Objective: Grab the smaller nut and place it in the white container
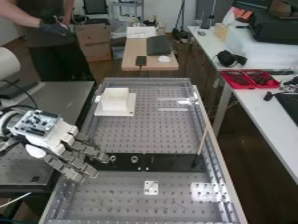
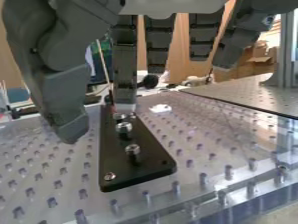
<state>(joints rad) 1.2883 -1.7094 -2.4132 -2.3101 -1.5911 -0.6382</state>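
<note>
Cams: high slantwise, wrist nr; same bar [image 1: 170, 163]

Flat black bar [image 1: 169, 162]

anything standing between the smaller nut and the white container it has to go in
Nothing visible stands between the smaller nut and the white container; the larger nut and bearing stand along the black bar, off that line.

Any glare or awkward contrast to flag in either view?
High view: bright reflections on the perforated bench, strongest low on its right side. Wrist view: small glints on the round metal parts over the matt black bar; the hand looks dark against a brighter background.
</note>
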